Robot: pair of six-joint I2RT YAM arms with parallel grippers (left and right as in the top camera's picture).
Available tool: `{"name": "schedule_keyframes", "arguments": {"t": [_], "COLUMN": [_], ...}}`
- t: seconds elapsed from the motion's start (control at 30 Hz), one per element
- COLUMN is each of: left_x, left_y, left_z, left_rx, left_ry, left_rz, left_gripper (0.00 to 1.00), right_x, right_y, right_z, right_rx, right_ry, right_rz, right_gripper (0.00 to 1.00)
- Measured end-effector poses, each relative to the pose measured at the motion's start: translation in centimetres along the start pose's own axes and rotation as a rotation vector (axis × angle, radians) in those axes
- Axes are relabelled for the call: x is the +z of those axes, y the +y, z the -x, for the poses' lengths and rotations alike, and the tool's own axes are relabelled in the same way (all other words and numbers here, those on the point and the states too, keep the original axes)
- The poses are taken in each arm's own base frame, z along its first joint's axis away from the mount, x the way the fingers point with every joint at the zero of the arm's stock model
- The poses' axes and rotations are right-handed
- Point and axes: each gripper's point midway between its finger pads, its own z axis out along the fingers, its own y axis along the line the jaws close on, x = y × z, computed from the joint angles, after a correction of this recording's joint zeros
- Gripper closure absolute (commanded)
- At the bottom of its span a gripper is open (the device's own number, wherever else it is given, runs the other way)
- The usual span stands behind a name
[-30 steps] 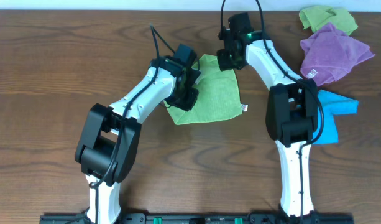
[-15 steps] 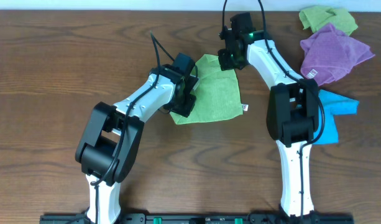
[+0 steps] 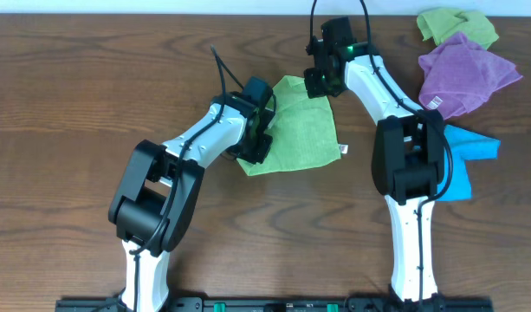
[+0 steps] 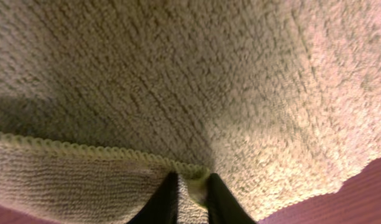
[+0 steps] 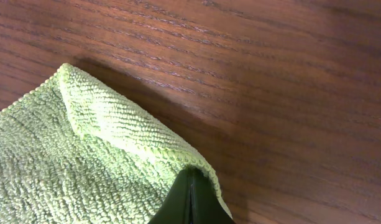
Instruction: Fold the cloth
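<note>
Cloth: the lime-green cloth lies spread near the middle of the surface, between the two arms. It is mostly flat, with its white tag on the right-hand edge.
Left fingers: the left fingers are clamped on the stitched hem at the cloth's near-left side. The wrist view shows the hem pinched between them and towel pile filling almost everything else, so the grip sits low against the fabric.
Right fingers: the right fingers are pressed together on the far edge, close to a corner. The hem wraps round their tips and a small flap is turned over beside them.
Why these holds: each arm takes only the border, at two well-separated places. That probably lets the arms lift one part and carry it across without bunching the middle.
Why the cloth lies flat: most of it rests on the wood, which should anchor the part that is not being held.
Step in hand: both grips look taken, but no full fold shows yet.
Risk: the thin hem could slip out of either pinch once it takes weight.
Other cloths: a purple cloth, a second green cloth and a blue cloth sit well apart on the right, out of the working area.
</note>
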Motion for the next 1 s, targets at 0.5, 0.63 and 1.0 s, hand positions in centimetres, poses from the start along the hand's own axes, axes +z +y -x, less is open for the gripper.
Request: {"name": "schedule_keyframes", "arguments": {"t": [0.5,0.63,1.0], "left_x": [-0.4,-1.0,-2.4], "left_y": [0.6,1.4,4.2], "left_z": [-4.1,-5.3,-6.4], "left_rx": [-0.06,-0.123,-0.27], "left_ry": [0.168,0.221,0.266], "left_rz": [0.036,0.07,0.134], "left_gripper": [0.94,0.94,0.94], "right_x": [0.0,0.0,0.0], "right_y": [0.0,0.0,0.0], "right_z": [0.0,0.0,0.0], "right_rx": [0.0,0.0,0.0], "right_ry": [0.0,0.0,0.0], "right_rz": [0.0,0.0,0.001], "right_gripper": [0.99,0.99,0.99]}}
